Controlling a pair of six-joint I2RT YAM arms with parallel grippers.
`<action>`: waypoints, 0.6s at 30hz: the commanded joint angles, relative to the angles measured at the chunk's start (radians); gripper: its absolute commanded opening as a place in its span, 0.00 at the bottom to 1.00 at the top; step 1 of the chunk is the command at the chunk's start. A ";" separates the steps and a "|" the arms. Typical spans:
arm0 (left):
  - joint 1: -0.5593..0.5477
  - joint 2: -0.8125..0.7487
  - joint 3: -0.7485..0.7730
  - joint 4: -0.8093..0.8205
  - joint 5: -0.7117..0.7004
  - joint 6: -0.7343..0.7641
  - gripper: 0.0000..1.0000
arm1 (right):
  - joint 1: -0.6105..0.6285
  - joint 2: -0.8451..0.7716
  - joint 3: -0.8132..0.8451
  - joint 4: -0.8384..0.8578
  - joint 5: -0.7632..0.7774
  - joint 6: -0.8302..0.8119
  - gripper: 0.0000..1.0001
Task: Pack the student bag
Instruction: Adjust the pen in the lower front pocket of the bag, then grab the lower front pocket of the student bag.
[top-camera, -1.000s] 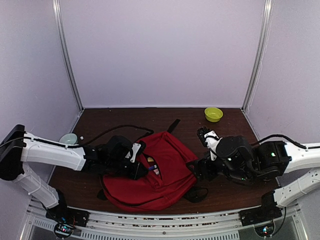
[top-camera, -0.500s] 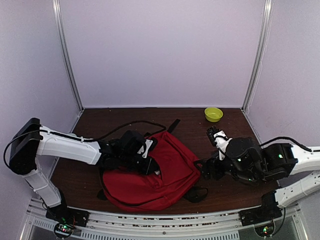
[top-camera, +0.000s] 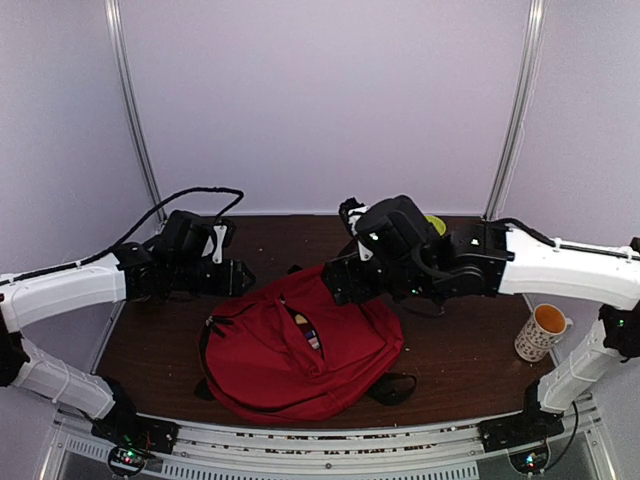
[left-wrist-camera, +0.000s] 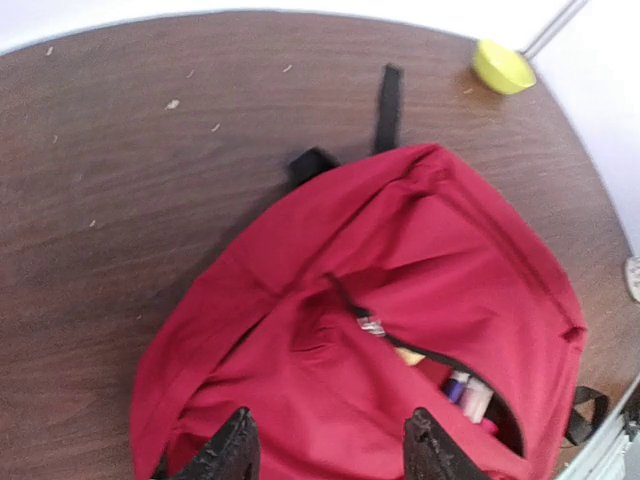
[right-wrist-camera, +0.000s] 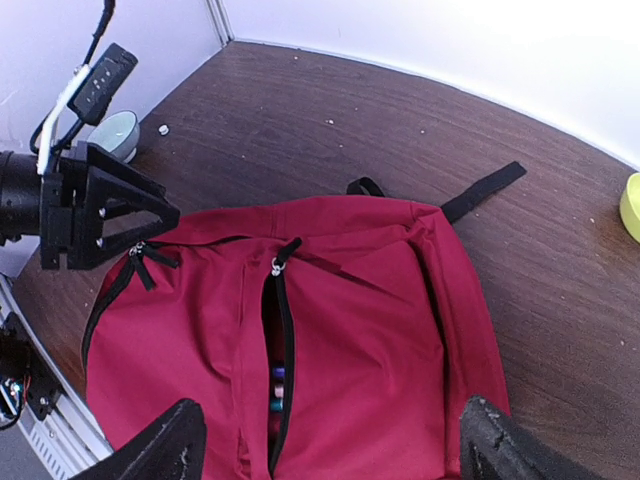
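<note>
The student bag (top-camera: 300, 350) lies flat on the worktop (top-camera: 450, 370), its front pocket unzipped with pens (left-wrist-camera: 465, 390) showing. The left tool (left-wrist-camera: 332, 450) and the right tool (right-wrist-camera: 335, 445) both hover above it, fingers spread and empty. Tugging the soft fabric could spill the pens, and a sweep of the right arm could knock the mug (top-camera: 545, 332).

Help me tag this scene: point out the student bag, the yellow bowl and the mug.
student bag (top-camera: 270, 375): top external view, red front fabric.
yellow bowl (left-wrist-camera: 503, 67): left wrist view, its middle.
mug (top-camera: 540, 340): top external view, side wall.
</note>
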 joint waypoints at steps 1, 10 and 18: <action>0.067 0.091 0.017 -0.019 0.114 0.047 0.51 | -0.051 0.179 0.161 -0.050 -0.150 -0.023 0.87; 0.161 0.290 0.086 0.075 0.346 0.052 0.50 | -0.147 0.578 0.513 -0.081 -0.363 0.072 0.83; 0.180 0.421 0.101 0.135 0.435 0.042 0.45 | -0.225 0.735 0.575 0.000 -0.545 0.305 0.78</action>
